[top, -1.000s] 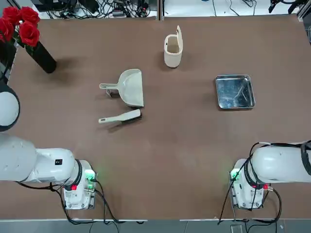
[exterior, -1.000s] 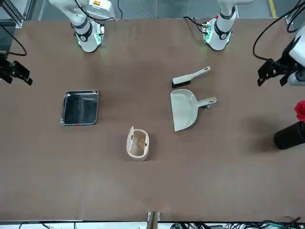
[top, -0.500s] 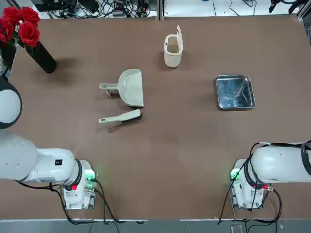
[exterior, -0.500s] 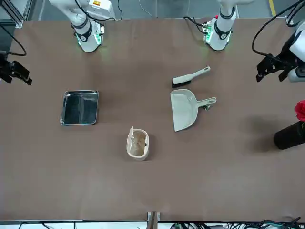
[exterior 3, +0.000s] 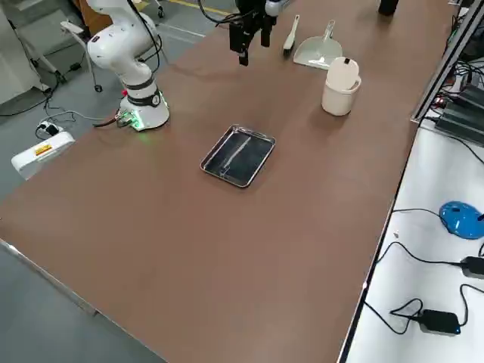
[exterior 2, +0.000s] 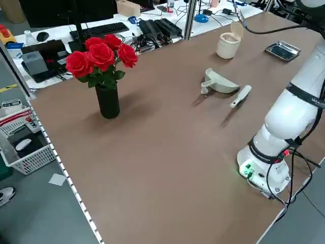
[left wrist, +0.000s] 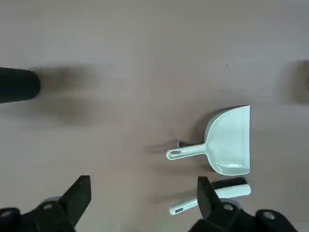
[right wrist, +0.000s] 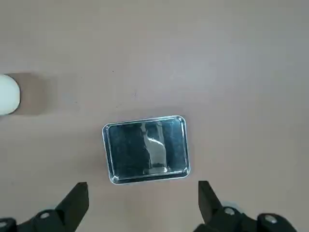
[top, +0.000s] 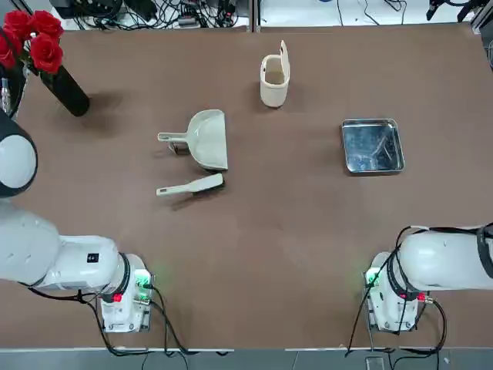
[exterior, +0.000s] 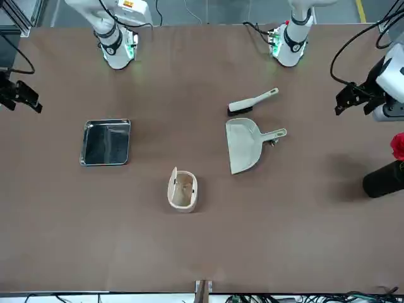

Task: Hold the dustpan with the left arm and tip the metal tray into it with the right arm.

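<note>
left tool (exterior: 351, 103) has crept inward, open, empty; dustpan (top: 208, 139) untouched

The metal tray (top: 373, 146) is showing polished steel, its base mirroring light in streaks. At nine o'clock from it, the dustpan (top: 207, 139) is looking like smooth cream plastic with a dull sheen, as are the hand brush (top: 189, 186) and the lidded bin (top: 274, 79). The table (top: 277, 231) is appearing matt brown and even. The arm casings (top: 46, 258) are gleaming glossy white. The vase (exterior 2: 107, 100) is looking matt black.
</note>
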